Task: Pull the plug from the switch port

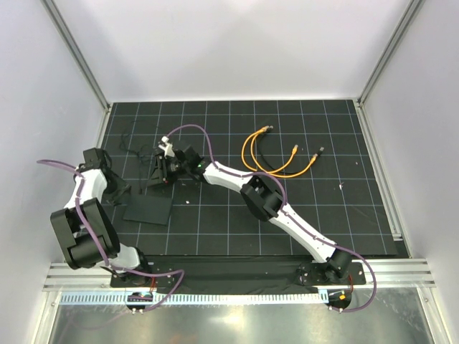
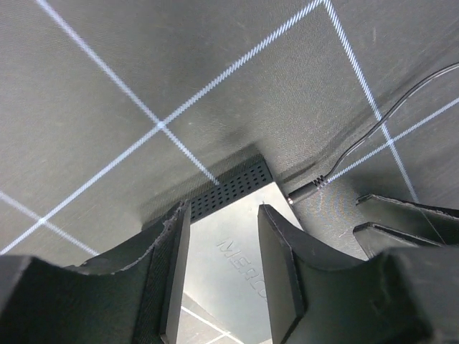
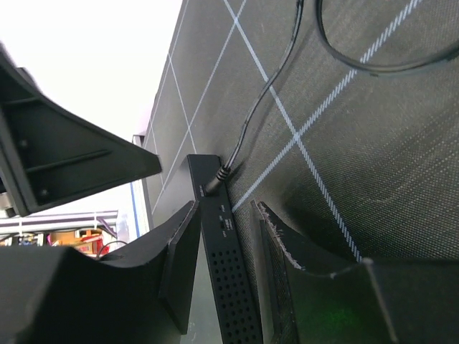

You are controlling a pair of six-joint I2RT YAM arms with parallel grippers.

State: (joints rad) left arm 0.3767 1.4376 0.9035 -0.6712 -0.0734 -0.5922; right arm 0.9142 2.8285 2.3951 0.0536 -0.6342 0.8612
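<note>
The left arm [image 1: 77, 195] is folded tightly over its base, with the elbow raised and the wrist turned down and to the right. The left gripper [image 2: 224, 215] is pointed downward, and its jaws are parted by a clear gap. The right arm [image 1: 301, 228] is stretched far forward and to the left, nearly straightened, with the wrist rolled onto its side. The right gripper [image 3: 226, 208] is set low with its jaws partly spread; nothing is pinched there.
</note>
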